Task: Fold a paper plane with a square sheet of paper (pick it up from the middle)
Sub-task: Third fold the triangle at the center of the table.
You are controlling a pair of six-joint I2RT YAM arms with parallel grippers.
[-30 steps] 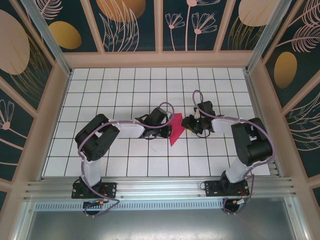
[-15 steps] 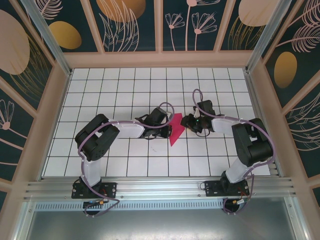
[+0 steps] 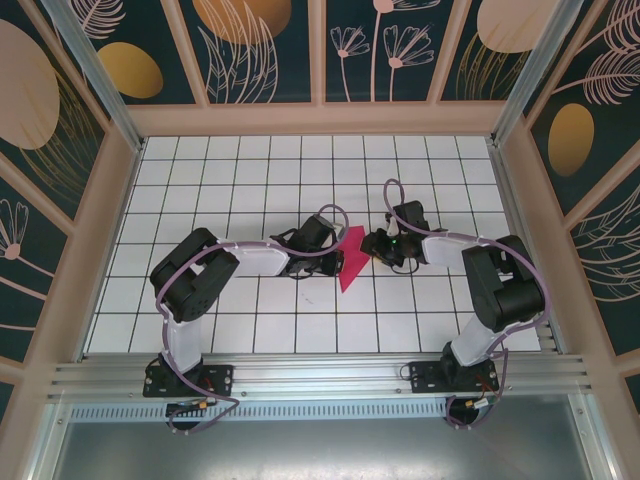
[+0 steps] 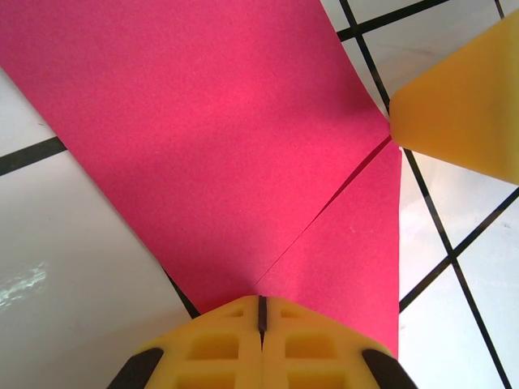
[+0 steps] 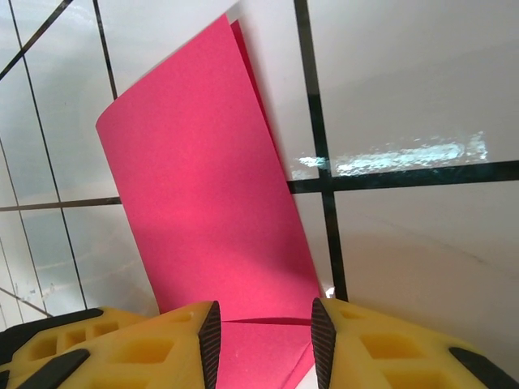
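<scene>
Magenta-pink folded sheet of paper (image 3: pixel 350 263) (image 4: pixel 227 146) (image 5: pixel 211 203): one, creased, at the middle of the white black-lined grid tabletop (image 3: pixel 200 200), between the two grippers.
Left gripper (image 3: pixel 337 252) (image 4: pixel 260 305): one; yellow fingers (image 4: pixel 219 344) pressed together, seemingly pinching the sheet's edge.
Right gripper (image 3: pixel 372 246) (image 5: pixel 265 324): one; yellow fingers (image 5: pixel 381 344) parted, with the sheet's end between them.

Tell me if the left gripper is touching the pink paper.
Touching. Left wrist view: the left gripper, shut, sits on the pink paper with no gap.

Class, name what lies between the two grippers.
The creased pink sheet of paper spans the gap between left gripper and right gripper, per the top view.
</scene>
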